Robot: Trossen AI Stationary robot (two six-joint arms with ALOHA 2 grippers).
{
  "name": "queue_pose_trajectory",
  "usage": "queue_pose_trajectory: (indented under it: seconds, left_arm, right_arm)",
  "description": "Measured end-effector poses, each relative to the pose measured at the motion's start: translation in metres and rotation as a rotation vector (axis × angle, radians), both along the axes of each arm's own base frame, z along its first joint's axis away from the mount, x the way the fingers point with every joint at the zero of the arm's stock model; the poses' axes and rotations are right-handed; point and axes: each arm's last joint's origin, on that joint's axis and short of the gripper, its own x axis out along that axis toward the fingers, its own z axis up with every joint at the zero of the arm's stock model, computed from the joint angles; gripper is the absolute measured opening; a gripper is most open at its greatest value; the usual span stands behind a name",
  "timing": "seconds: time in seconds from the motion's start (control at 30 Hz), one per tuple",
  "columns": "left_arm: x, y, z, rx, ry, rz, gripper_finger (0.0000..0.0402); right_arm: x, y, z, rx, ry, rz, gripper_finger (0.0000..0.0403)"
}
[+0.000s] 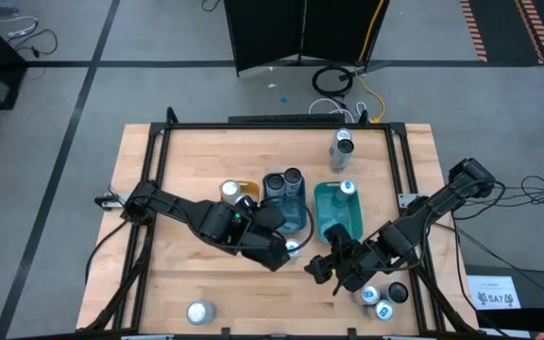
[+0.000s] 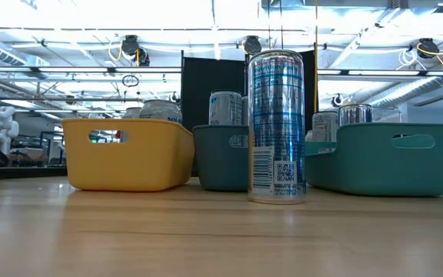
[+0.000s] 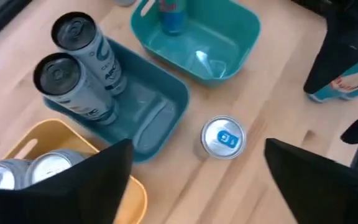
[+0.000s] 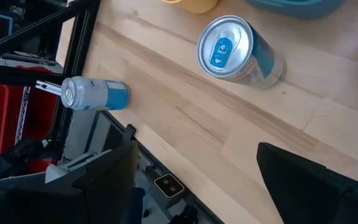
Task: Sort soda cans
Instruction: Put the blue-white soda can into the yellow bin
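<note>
Wooden table [image 1: 159, 189]; three trays [image 1: 337, 210] crowding cans [image 1: 292, 247].

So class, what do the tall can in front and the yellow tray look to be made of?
The tall can: likely thin metal, glossy, since its silver-blue sides mirror the lights. The yellow tray: probably moulded plastic, matte, with even colour, rounded corners and a cut-out handle slot.

high: straight down, far | low: tabletop level, close — both wrists: angled down, sharing blue-tabbed can [image 3: 223, 137]
</note>
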Motion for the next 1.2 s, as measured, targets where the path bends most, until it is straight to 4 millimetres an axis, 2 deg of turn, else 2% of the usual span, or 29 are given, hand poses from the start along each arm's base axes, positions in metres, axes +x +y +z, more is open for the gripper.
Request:
queue_pose_trajectory:
  seconds: [0.07, 0.2, 0.33, 0.43, 0.73, 0.93, 1.03, 1.2]
  left_arm:
    - [-0.002, 0.002, -0.001, 0.022, 0.025, -0.005, 0.0393]
    - [-0.012, 0.007, -0.005, 0.048, 0.116, 0.068, 0.0369]
    - [-0.016, -0.006, -0.003, -0.005, 0.126, -0.023, 0.0352]
    - [-0.021, -0.014, -0.004, -0.080, 0.146, 0.010, 0.0350]
    - [-0.049, -0.065, -0.004, -0.188, 0.103, 0.073, 0.0350]
    - [-0.078, -0.105, -0.003, -0.270, 0.005, 0.211, 0.0350]
    - [-0.092, -0.121, -0.003, -0.324, -0.019, 0.264, 0.0350]
    - [-0.108, -0.140, -0.022, -0.362, 0.001, 0.384, 0.0350]
  right_arm:
    - [0.000, 0.000, 0.000, 0.003, -0.004, 0.000, 0.0320]
    - [0.001, 0.000, 0.001, 0.006, -0.009, 0.000, 0.0320]
    - [0.001, 0.001, 0.001, 0.007, -0.011, 0.000, 0.0320]
    - [0.001, 0.001, 0.001, 0.009, -0.012, 0.000, 0.0320]
    - [0.001, 0.001, 0.001, 0.013, -0.018, 0.000, 0.0320]
    - [0.002, -0.001, 0.001, 0.003, -0.019, -0.004, 0.0320]
    - [0.002, -0.001, 0.001, -0.061, -0.022, 0.059, 0.0320]
    - [0.003, 0.001, -0.001, -0.169, -0.041, 0.108, 0.0320]
